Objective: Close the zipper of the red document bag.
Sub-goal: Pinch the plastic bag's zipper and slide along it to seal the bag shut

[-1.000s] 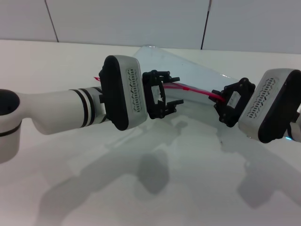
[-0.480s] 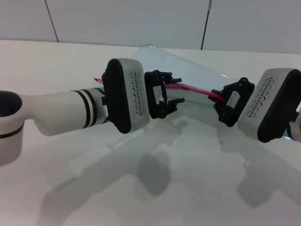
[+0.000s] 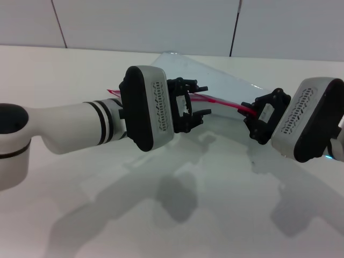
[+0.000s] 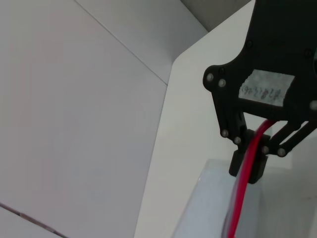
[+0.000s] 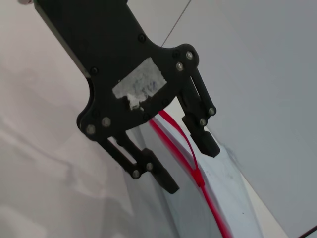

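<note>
I see the white table first, then the red document bag, lifted off the table at its red edge and hanging between my two arms toward the far side. The zipper runs along that raised edge from the left gripper across to the right gripper. The right one is clamped on the zipper's end (the left wrist view shows the strip pinched between its fingertips). The left gripper's jaws stand wide, one finger either side of the strip, not pinching; the slider shows just beyond its fingers.
</note>
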Controlling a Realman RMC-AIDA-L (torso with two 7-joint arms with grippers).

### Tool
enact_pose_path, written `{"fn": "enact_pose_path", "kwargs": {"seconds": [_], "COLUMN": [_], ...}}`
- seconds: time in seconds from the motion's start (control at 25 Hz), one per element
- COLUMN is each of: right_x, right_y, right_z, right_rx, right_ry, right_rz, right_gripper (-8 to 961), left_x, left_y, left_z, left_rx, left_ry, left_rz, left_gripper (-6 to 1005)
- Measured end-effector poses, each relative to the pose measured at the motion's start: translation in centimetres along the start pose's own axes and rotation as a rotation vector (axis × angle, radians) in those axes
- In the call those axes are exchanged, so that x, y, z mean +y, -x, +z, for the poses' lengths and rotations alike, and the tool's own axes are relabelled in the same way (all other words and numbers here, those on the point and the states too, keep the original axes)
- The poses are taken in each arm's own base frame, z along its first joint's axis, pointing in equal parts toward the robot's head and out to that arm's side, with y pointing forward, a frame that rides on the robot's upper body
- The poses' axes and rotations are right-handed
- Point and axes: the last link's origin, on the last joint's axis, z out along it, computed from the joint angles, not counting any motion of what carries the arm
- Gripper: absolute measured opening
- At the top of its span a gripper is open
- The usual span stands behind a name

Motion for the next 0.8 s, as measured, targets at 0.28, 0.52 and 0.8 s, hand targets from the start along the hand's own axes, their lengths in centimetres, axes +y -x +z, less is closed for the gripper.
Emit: {"fn": "enact_pose_path", "kwargs": {"seconds": [0.28,0.52,0.8], "right_x": [-0.03,-0.04,-0.05], "right_y": [0.06,0.09,0.12], "right_z": [0.02,0.03,0.04], "right_rx": [-0.001,-0.002,-0.002], "right_ry": [0.0,0.0,0.0], "right_rz": [-0.001,-0.001,-0.002], "right_gripper": [49,49,49], "left_x": [-0.12,-0.11,0.01], "left_y": [-0.3,-0.46,-0.24], "left_z": [0.05,0.06,0.0], "left_rx": [0.016,0.028,0.025], "left_ry": [-0.014,-0.025,-0.021], "left_rz": [-0.001,0.002,0.0], "left_gripper": [465,466,463]}}
